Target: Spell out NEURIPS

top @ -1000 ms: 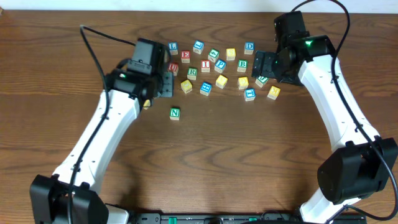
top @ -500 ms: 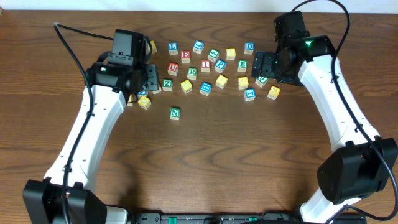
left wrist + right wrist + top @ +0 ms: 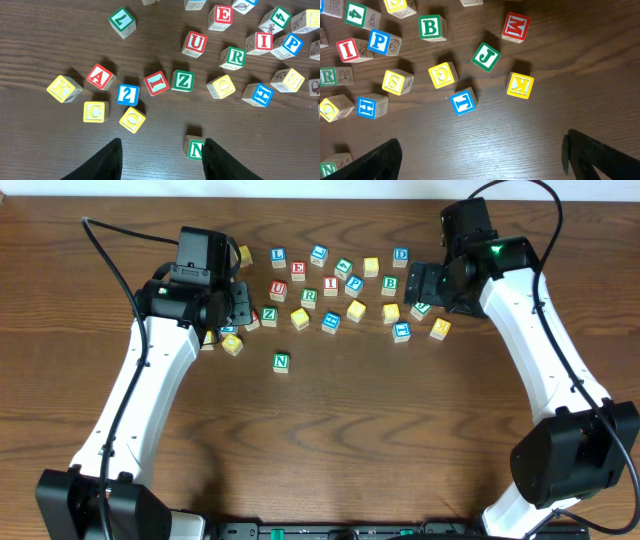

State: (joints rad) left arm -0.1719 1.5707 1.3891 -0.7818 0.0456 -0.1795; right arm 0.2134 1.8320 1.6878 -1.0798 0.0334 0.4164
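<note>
Overhead, the left arm [image 3: 150,395] covers part of the cubes toward the table's [image 3: 330,440] far left corner. The left wrist view shows them plainly: red A [image 3: 100,76], yellow K [image 3: 62,88], yellow C [image 3: 95,111], blue 2 [image 3: 128,94]. The right wrist view reads yellow S [image 3: 396,81] and shows red M [image 3: 516,26].

Left gripper [image 3: 243,305] [image 3: 161,144]: jaws partly apart, nothing between them. Green N [image 3: 281,361] [image 3: 196,148] lies alone toward the table's middle, near that gripper. In the wrist view it is just beside one finger, not gripped.

The rest cluster along the far edge: red U [image 3: 278,289] nearest the left gripper, then red E [image 3: 298,270], green R [image 3: 309,297], red I [image 3: 330,285], blue P [image 3: 353,284].

Right gripper [image 3: 420,285] [image 3: 481,140]: spread wide, empty, at the cluster's right end, S near it.

Count: seven task cubes, one per letter; two grippers.
</note>
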